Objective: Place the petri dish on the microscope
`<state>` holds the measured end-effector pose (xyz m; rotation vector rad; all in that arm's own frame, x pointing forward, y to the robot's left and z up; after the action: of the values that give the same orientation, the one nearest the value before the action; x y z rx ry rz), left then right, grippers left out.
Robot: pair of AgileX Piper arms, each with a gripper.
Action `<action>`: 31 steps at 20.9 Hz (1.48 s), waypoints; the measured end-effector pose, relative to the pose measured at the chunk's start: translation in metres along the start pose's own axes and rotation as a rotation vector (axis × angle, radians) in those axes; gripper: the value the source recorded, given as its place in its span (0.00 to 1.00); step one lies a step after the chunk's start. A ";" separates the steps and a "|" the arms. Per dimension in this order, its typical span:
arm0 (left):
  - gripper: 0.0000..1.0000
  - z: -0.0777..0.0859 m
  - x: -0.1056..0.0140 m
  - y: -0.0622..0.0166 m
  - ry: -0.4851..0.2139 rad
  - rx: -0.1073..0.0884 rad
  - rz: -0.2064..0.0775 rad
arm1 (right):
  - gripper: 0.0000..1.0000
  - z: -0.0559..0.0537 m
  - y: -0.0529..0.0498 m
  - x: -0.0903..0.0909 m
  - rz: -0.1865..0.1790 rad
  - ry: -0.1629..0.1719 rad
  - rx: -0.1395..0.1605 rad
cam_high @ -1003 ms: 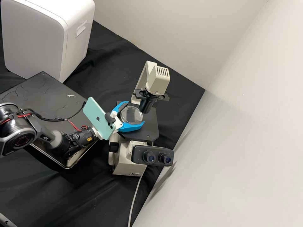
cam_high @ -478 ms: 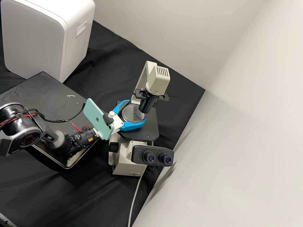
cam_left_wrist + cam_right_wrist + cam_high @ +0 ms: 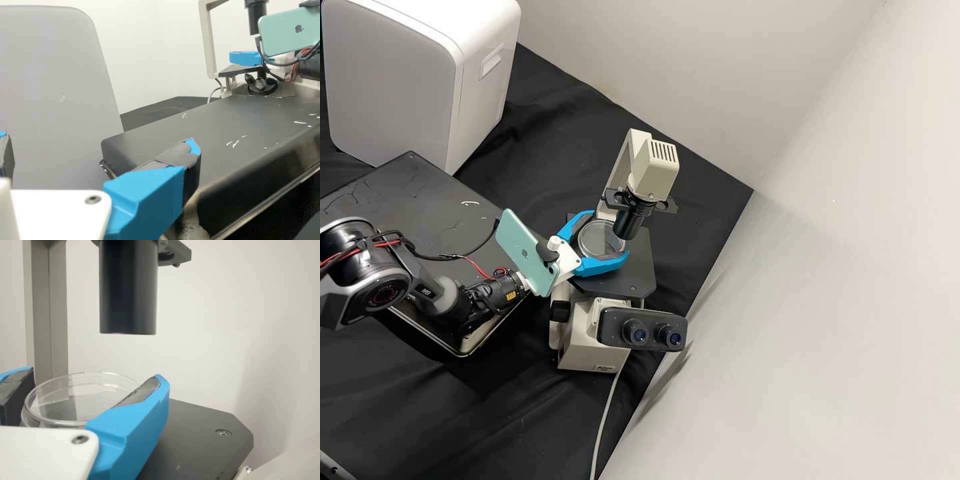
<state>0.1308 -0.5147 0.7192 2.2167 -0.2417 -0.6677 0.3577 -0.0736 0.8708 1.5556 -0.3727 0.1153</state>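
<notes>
High view and left wrist view showed you your right claw (image 3: 604, 239) clamped on the petri dish (image 3: 600, 240) over the black stage (image 3: 635, 275) of the microscope (image 3: 590, 333), the dark lens tube (image 3: 629, 221) at the dish's 1 o'clock, while your left claw (image 3: 97, 145) stood fingers apart beside a black plate (image 3: 235, 135).

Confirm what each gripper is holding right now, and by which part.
Right gripper: the petri dish, jaws on opposite sides of its side wall, over the microscope stage. Left gripper: nothing, jaws open.
</notes>
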 end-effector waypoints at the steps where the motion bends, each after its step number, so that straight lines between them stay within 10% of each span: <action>1: 1.00 0.000 0.000 0.0000 0.000 0.000 0.000 | 0.00 0.000 -0.001 0.000 0.005 -0.001 -0.003; 21: 1.00 0.000 0.000 -0.0008 0.000 0.002 -0.004 | 0.00 -0.001 -0.007 0.000 0.023 0.003 -0.025; 31: 1.00 0.000 0.000 -0.0015 0.001 0.003 -0.008 | 0.00 0.000 0.008 -0.004 -0.008 -0.028 -0.020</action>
<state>0.1311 -0.5140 0.7179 2.2220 -0.2337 -0.6715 0.3517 -0.0724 0.8773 1.5397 -0.3884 0.0836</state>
